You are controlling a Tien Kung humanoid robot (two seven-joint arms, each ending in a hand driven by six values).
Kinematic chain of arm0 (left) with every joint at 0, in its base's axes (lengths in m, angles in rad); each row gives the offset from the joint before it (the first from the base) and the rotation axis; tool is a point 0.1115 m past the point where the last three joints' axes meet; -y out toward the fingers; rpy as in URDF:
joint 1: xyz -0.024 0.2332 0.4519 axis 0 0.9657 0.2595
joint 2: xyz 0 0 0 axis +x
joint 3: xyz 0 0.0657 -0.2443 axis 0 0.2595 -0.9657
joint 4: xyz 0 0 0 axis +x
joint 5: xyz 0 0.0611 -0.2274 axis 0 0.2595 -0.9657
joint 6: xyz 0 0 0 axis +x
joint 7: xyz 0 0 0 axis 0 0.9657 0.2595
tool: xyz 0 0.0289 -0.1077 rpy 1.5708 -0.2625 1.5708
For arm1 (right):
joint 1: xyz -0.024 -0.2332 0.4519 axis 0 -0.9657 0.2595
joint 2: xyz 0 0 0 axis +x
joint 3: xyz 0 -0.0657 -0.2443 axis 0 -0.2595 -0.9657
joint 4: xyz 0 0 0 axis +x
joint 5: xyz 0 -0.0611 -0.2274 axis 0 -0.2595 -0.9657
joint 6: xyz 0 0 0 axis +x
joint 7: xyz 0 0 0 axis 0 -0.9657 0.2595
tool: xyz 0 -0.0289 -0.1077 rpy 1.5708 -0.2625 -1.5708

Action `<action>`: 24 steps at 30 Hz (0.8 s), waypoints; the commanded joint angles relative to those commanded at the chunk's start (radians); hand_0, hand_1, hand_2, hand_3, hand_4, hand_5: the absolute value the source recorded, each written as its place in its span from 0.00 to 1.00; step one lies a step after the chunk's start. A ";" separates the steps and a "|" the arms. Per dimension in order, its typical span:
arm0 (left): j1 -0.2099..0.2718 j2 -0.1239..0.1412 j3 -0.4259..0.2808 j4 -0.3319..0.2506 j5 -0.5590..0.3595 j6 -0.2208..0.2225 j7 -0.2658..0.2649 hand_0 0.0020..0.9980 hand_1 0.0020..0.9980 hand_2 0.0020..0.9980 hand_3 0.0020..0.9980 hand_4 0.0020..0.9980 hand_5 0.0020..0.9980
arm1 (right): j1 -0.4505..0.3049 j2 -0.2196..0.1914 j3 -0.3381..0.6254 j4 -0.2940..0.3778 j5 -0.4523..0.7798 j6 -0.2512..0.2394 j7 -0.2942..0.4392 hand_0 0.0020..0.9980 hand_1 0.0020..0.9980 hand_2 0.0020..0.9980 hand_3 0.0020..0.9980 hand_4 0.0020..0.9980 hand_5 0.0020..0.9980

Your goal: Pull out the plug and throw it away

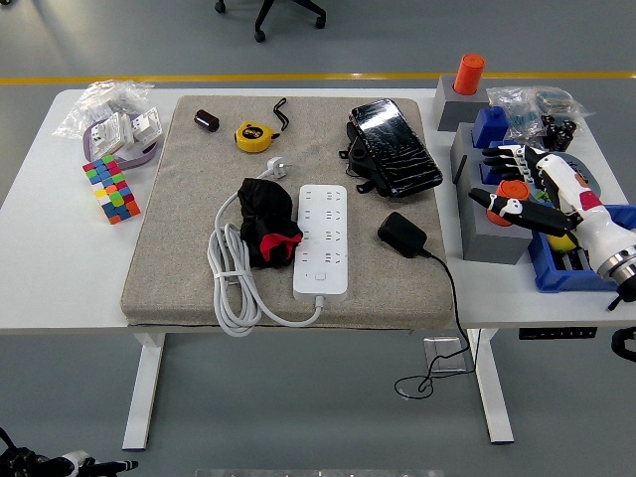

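Note:
A black plug adapter lies loose on the grey mat, just right of the white power strip; its thin black cord runs over the table's front edge. My right hand, white with black fingertips, hovers open over the grey block at the table's right side, well right of the adapter and holding nothing. The strip's own white cable coils at its left. My left arm shows at the bottom left corner.
A black pouch with a red bow lies beside the strip. Behind are a black device, a yellow tape measure and a small dark cylinder. A colour cube sits left; a blue bin and orange cylinder sit right.

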 joint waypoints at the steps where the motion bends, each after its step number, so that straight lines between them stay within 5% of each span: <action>1: 0.000 0.000 0.000 0.000 0.001 0.000 0.000 0.54 0.68 0.71 0.69 0.87 0.59 | 0.000 0.000 0.000 0.001 -0.001 0.000 -0.001 0.77 0.75 0.75 0.77 1.00 0.56; 24: -0.001 -0.001 -0.005 0.000 -0.001 0.001 -0.001 0.54 0.68 0.71 0.68 0.87 0.59 | -0.003 0.006 0.003 0.006 0.006 -0.061 0.043 0.70 0.69 0.70 0.70 1.00 0.53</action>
